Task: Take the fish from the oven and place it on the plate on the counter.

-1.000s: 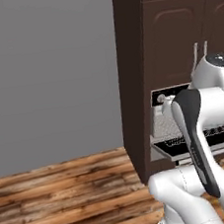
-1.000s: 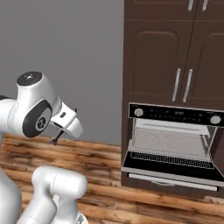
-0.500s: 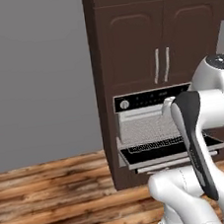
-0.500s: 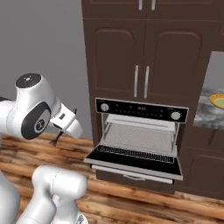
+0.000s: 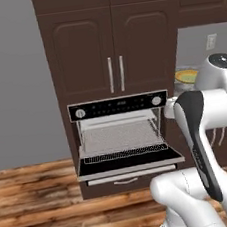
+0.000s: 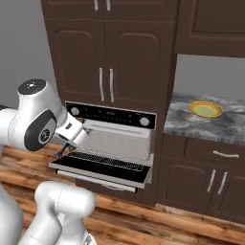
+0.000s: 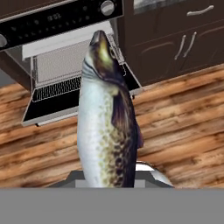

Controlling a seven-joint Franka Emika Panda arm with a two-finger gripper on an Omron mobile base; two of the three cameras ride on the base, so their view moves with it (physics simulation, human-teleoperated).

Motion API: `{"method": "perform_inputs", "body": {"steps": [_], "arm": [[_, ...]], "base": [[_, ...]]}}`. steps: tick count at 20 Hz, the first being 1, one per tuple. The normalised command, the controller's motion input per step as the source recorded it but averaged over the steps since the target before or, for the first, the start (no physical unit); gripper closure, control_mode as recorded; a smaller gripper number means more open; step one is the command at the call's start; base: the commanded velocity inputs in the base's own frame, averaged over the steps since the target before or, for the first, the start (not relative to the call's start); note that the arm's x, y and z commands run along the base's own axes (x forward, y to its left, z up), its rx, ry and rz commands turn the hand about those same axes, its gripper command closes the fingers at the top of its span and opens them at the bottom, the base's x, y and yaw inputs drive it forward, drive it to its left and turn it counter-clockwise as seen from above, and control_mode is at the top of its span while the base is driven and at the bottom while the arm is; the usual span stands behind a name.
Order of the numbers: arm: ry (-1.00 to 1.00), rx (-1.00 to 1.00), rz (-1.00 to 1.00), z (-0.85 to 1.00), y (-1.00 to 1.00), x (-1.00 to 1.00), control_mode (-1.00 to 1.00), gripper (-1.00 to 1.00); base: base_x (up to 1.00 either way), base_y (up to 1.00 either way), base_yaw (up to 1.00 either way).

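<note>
The fish (image 7: 106, 118) is clamped around the middle of its body in the gripper (image 6: 64, 152), its head pointing away from the hand toward the oven (image 7: 65, 48). In the right base view the gripper is seen low, just in front of the open oven door (image 6: 103, 167), with the fish as a thin dark sliver below it. The fish is thus judged to be out of the oven and ready for carrying. The plate (image 6: 206, 109) is seen bare on the counter (image 6: 210, 125), well to the right of the oven, so a sideways carry is judged to be needed next.
</note>
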Motion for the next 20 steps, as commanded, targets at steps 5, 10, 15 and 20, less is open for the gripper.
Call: {"method": "perform_inputs", "body": {"steps": [5, 10, 15, 20], "arm": [[0.0, 0.0, 0.0, 0.0, 0.0, 0.0, 1.0, 1.0], [0.0, 0.0, 0.0, 0.0, 0.0, 0.0, 1.0, 1.0], [0.0, 0.0, 0.0, 0.0, 0.0, 0.0, 1.0, 1.0], [0.0, 0.0, 0.0, 0.0, 0.0, 0.0, 1.0, 1.0]], "base": [[0.28, -1.0, 0.08], [0.71, -1.0, 0.01], [0.86, -1.0, 0.0], [0.83, -0.77, 0.1]]}}
